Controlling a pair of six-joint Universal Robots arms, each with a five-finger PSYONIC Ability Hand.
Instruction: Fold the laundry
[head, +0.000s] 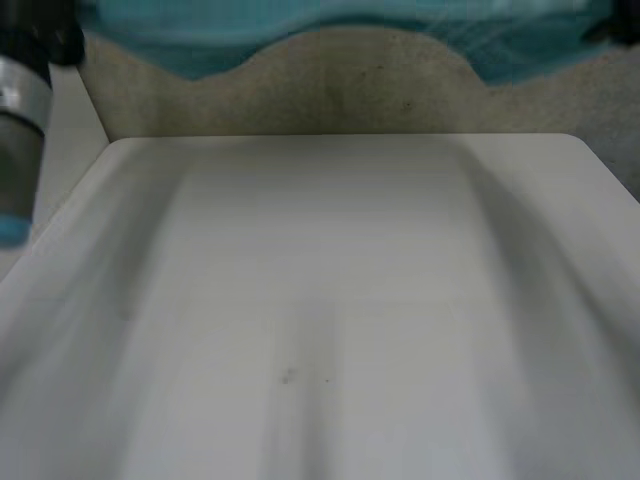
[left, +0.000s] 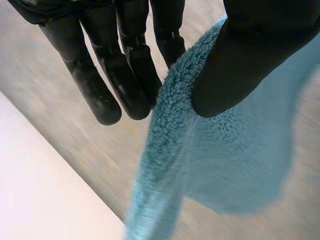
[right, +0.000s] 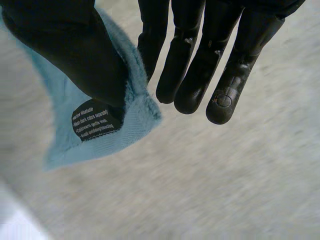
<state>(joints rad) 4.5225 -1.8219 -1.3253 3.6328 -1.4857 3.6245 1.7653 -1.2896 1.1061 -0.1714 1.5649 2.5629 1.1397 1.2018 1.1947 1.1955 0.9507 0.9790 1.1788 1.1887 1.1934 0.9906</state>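
Note:
A teal fleecy towel (head: 330, 25) hangs stretched in the air above and beyond the far edge of the white table (head: 330, 280). My left hand (left: 125, 60) pinches one top edge of the towel (left: 230, 165) between its thumb (left: 240, 65) and fingers, and the cloth drops away below the fingertips. My right hand (right: 200, 60) pinches a corner of the towel (right: 125, 135) under its thumb (right: 75, 50), right above a small black label (right: 92, 125); its fingers are nearly straight.
My left arm (head: 20, 110) reaches up along the table's left side. Speckled beige carpet (head: 350, 90) lies beyond the table's far edge and under both hands. A table edge (left: 45, 190) shows below the left hand.

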